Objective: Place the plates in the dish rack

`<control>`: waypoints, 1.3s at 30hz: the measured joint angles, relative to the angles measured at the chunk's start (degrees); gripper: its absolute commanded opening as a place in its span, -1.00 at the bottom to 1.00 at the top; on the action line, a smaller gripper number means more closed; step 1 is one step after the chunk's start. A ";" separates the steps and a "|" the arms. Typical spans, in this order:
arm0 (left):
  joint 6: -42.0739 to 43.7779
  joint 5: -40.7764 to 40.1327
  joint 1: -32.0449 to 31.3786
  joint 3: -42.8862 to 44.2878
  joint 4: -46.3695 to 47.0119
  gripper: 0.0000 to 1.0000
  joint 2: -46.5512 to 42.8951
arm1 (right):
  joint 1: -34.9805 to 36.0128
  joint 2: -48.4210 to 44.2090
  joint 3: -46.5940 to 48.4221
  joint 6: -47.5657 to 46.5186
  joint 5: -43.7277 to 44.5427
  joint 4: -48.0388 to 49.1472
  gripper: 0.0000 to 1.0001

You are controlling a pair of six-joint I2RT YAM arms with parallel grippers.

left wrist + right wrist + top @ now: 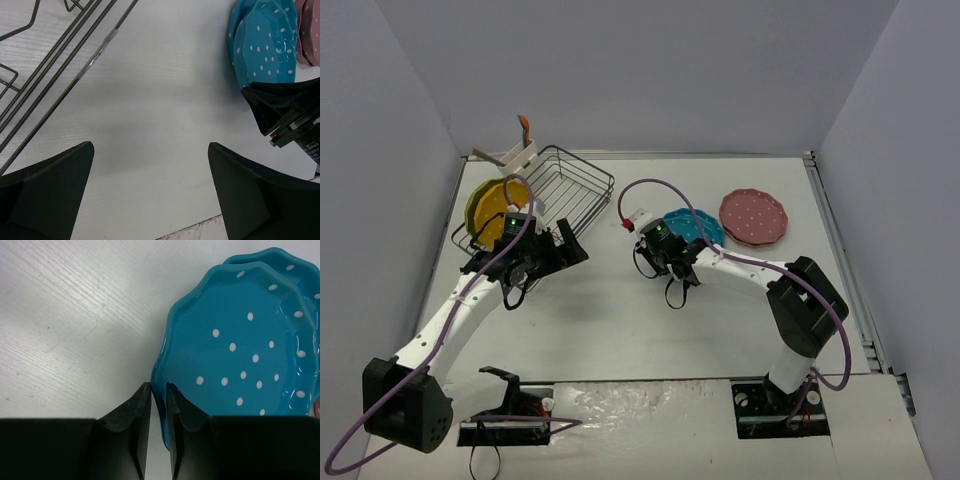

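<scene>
From above, the left arm reaches toward the dish rack (608,184), where yellow-green plates (485,205) stand; the right arm bends left to the teal plates (700,226), beside the pink plates (753,216). The left wrist view shows the left gripper (150,150) spread wide over the table (165,90). The right wrist view shows the right gripper (159,402) opening around the rim of the upper teal plate (235,350).

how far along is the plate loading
Done: two yellowish round plastic plates stand in the dark wire dish rack. In hand: the right gripper is opening around the rim of the top teal dotted plate; the left gripper is open, empty. Left: that plate, the teal one under it, and the pink dotted plates.
</scene>
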 measured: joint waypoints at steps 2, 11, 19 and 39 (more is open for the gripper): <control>0.00 0.00 0.00 -0.11 0.05 0.91 0.01 | 0.00 0.16 -0.03 0.89 0.21 0.03 -0.67; 0.00 0.02 0.00 -0.13 0.33 0.91 0.01 | -0.04 0.27 -0.12 3.35 1.25 0.24 -0.01; 0.00 0.00 0.00 -0.13 0.29 0.91 0.01 | -3.13 -5.60 -0.21 9.62 -0.60 -1.01 0.81; 0.29 0.00 -0.31 -0.13 -0.02 0.91 0.01 | -27.89 -25.83 -20.77 36.69 -19.13 -1.51 1.00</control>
